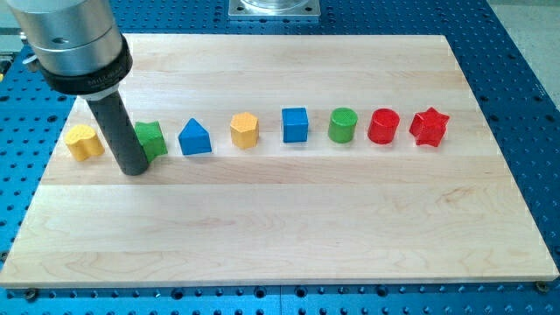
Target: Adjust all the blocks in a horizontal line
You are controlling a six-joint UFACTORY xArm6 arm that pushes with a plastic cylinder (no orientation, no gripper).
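The rod's tip [136, 169], a bare rod with nothing to pinch, touches the green block [151, 139] near the board's [280, 236] left edge; all eight look nearly lined up, just small nudges left.

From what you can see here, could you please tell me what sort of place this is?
Most likely a robotics lab bench. A wooden board lies on a blue perforated table, eight small coloured blocks stand in a row on it, and my tip rests between the yellow block and the green block.
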